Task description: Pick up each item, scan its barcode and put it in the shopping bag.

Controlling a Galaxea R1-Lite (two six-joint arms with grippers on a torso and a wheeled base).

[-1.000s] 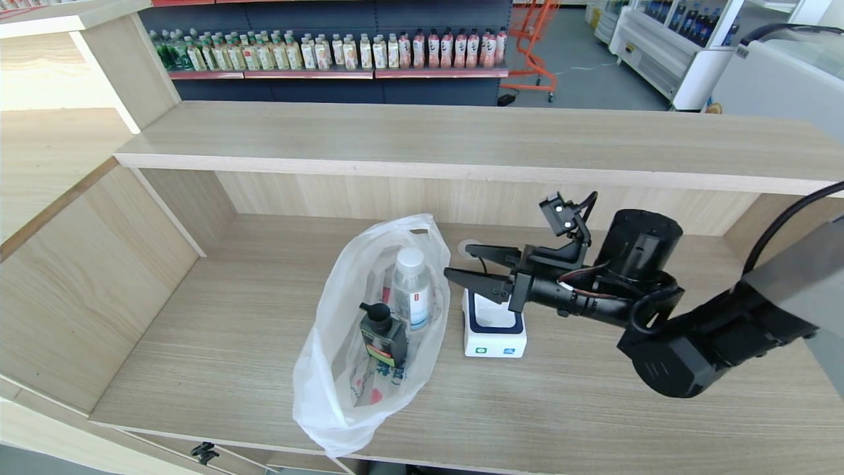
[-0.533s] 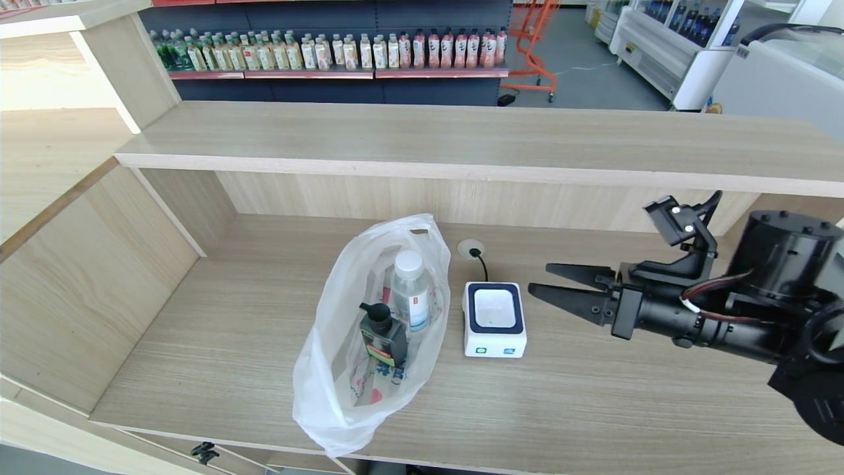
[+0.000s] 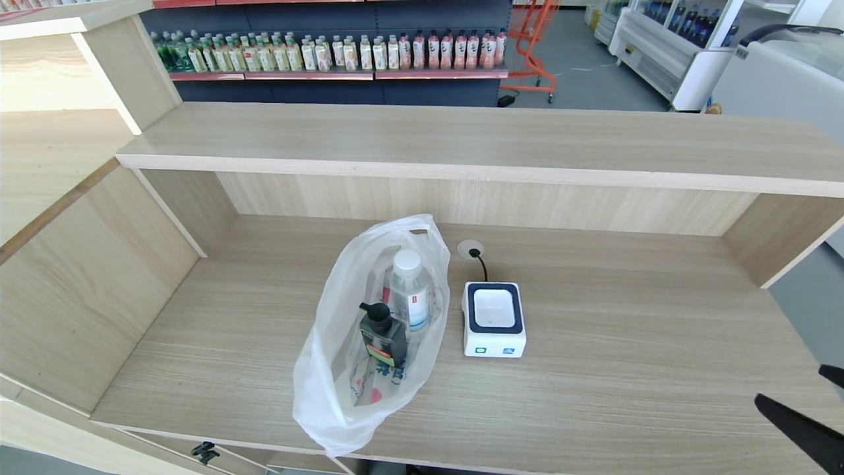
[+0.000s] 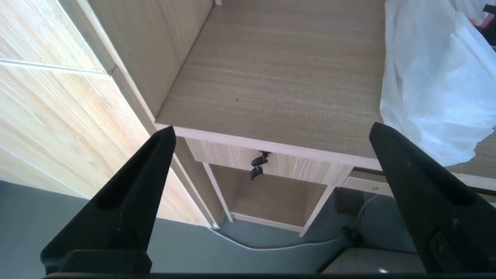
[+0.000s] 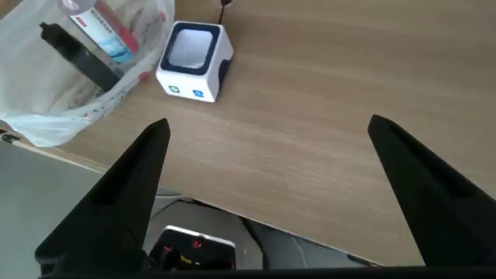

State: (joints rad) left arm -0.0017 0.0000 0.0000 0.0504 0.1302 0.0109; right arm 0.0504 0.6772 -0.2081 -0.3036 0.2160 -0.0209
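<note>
Nearest, both tools gape wide and hold nothing: the left tool (image 4: pixel 271 130) hangs over the front left edge of the desk (image 3: pixel 626 369), the right tool (image 5: pixel 267 122) over its front right part. Mid-desk lies the open shopping bag (image 3: pixel 323 396), with a dark black-capped bottle (image 3: pixel 382 340) and, farther in, a clear bottle (image 3: pixel 409 290) inside. Just right of the bag sits the white scanner (image 3: pixel 494 320), its cable (image 3: pixel 481 267) running back to a hole in the desk.
</note>
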